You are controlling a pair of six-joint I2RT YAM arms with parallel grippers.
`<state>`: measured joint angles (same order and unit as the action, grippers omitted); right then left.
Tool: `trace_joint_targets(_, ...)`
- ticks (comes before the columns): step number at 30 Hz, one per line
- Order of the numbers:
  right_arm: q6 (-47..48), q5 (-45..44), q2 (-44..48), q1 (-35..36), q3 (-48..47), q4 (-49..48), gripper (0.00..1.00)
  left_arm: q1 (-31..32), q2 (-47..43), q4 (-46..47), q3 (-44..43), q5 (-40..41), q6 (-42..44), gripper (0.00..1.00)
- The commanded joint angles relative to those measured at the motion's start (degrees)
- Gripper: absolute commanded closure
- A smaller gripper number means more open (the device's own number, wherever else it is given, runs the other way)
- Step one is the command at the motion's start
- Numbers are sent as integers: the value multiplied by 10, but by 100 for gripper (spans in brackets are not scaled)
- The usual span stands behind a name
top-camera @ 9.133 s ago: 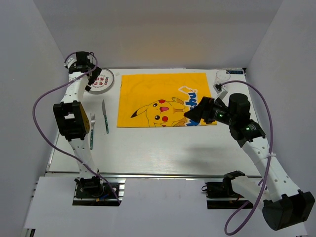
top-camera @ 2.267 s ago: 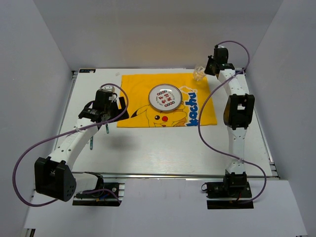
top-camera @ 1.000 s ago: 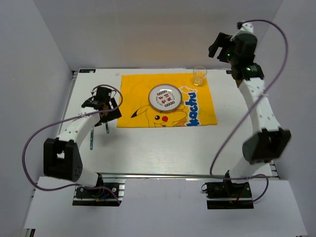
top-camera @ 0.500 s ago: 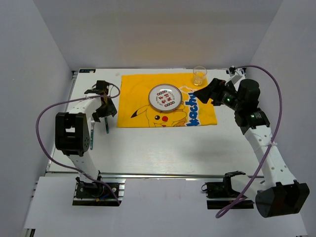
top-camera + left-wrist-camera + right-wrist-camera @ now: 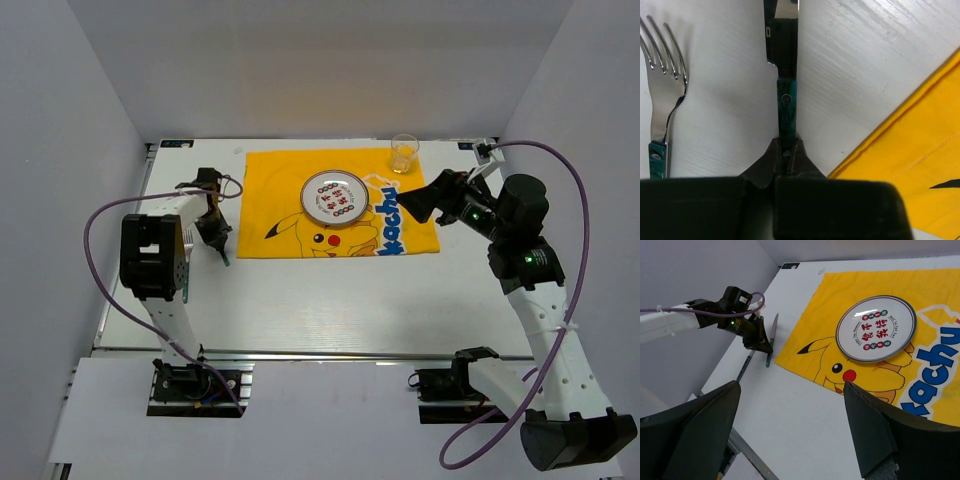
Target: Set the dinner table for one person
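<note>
Left claw (image 5: 785, 146) — apparently tight — on knife (image 5: 786, 105)

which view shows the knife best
Left wrist: the knife is close up, its green handle clamped by the left gripper, beside the fork. Right wrist shows it small and distant; top external, mostly hidden under the gripper.

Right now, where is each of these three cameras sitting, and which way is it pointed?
Top external: fixed above and behind, looking down on the table; the left arm and right arm both show.
Left wrist: on the left arm, looking along the left gripper, shut on the knife handle beside the fork.
Right wrist: on the right arm, looking across the placemat and plate toward the left arm; the open right gripper frames the bottom.
Shared: both wrist views show the knife and the placemat's edge.
</note>
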<state>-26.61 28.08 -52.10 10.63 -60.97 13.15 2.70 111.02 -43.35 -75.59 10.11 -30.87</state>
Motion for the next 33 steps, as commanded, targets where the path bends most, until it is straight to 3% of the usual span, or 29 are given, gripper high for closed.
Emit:
trace_joint_targets(1, 0, 7, 10, 1, -28, 5, 11, -2, 22, -9, -9, 9, 6, 100)
trace_joint_targets(6, -6, 6, 12, 2, -32, 5, 11, 13, -21, -52, -96, 33, 37, 100)
trace_joint_targets(11, 2, -25, 15, -1, -38, 21, 11, 33, -84, -61, -206, -40, 62, 100)
trace_joint_targets(16, 12, -95, 7, -2, -65, 65, 11, 111, -86, -28, -249, -123, 18, 100)
trace_joint_targets(19, 9, -112, 2, -5, -88, 85, 11, 184, -35, -10, -279, -141, -28, 100)
trace_joint_targets(25, 24, -148, -4, -7, -139, 133, 11, 318, 131, -8, -469, -132, -113, 100)
trace_joint_targets(33, 29, -171, -13, -13, -185, 166, 11, 393, 223, 125, -497, -178, -187, 100)
